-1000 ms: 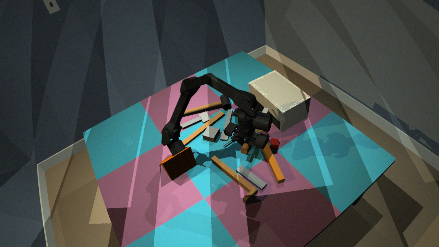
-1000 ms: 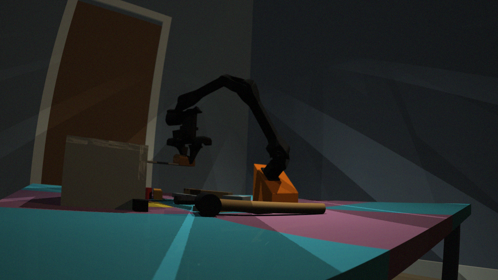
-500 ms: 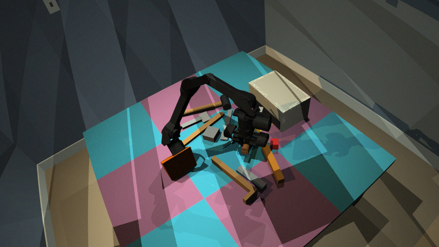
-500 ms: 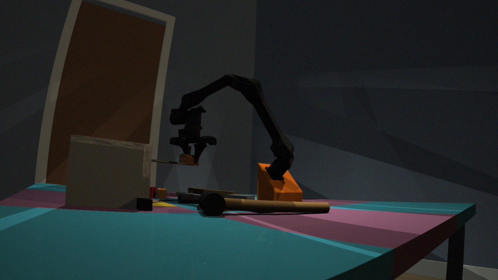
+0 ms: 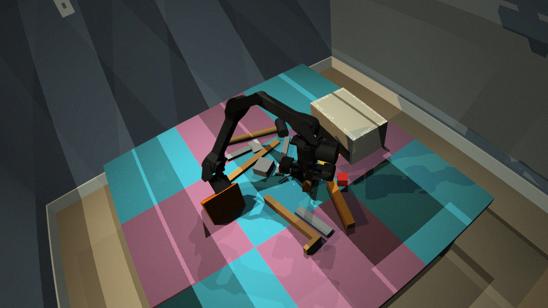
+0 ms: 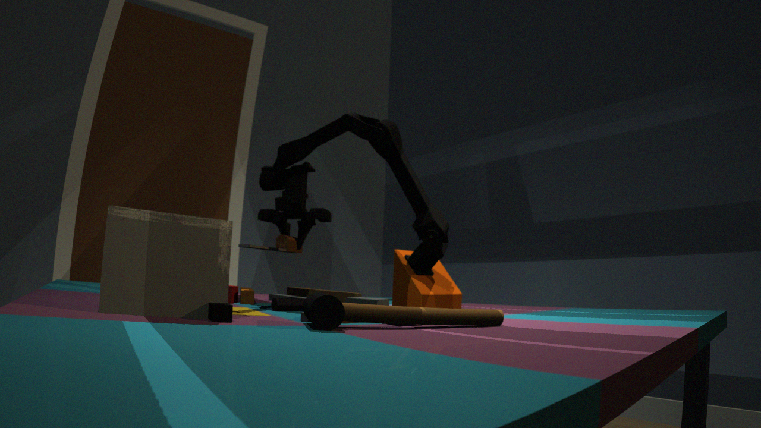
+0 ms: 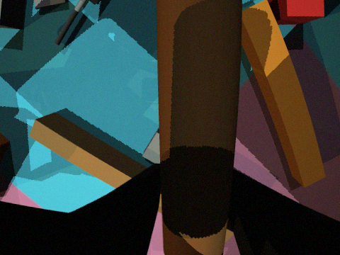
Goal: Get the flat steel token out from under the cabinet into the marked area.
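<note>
My gripper (image 5: 307, 179) (image 6: 291, 244) (image 7: 192, 174) is shut on the brown handle of a tool (image 5: 306, 187) (image 6: 287, 243) (image 7: 203, 88). It holds the tool well above the table, roughly level, with a thin flat blade reaching toward the cabinet in the exterior view. The pale cabinet (image 5: 348, 114) (image 6: 164, 260) stands at the table's far side. The yellow marked area (image 5: 322, 162) (image 6: 250, 311) lies in front of it, mostly hidden by the arm in the top view. I cannot make out the steel token in any view.
A red cube (image 5: 342, 179) (image 7: 305, 8) and an orange bar (image 5: 343, 208) (image 7: 290, 106) lie near the marked area. An L-shaped wooden stick (image 5: 291, 218), a grey bar (image 5: 314, 221), a grey block (image 5: 263, 167) and a mallet (image 5: 281, 127) (image 6: 324, 312) lie around. A black block (image 6: 220, 312) is beside the cabinet.
</note>
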Motion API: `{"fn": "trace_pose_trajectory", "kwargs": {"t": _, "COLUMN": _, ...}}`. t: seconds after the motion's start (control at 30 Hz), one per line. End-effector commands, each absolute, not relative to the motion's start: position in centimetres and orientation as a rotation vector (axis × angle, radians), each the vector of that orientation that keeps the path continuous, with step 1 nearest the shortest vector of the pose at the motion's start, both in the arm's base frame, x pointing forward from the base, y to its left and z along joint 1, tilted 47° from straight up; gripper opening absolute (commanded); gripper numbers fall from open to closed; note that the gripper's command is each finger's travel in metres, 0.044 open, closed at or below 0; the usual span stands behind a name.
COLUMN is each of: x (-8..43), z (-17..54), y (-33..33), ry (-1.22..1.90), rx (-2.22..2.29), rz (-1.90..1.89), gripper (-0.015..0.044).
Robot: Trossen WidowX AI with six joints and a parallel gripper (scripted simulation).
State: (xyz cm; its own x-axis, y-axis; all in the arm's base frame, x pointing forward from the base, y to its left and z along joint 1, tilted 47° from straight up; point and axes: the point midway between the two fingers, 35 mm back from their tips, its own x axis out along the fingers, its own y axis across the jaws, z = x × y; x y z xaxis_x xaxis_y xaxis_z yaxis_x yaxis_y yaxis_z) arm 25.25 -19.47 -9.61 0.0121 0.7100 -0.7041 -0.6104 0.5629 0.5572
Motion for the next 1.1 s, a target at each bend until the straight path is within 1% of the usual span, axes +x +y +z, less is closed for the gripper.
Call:
{"fn": "trace_pose_trajectory", "kwargs": {"t": 0.0, "x": 25.33, "z": -9.41, "y": -19.69, "ry": 1.139, "rx": 0.079, "rz": 1.039, "gripper": 0.0}}
{"fn": "trace_pose_trajectory", "kwargs": {"t": 1.07, "x": 25.26, "z": -9.41, "y": -19.69, "ry": 1.001, "rx": -0.119, "rz": 1.174, "gripper": 0.0}}
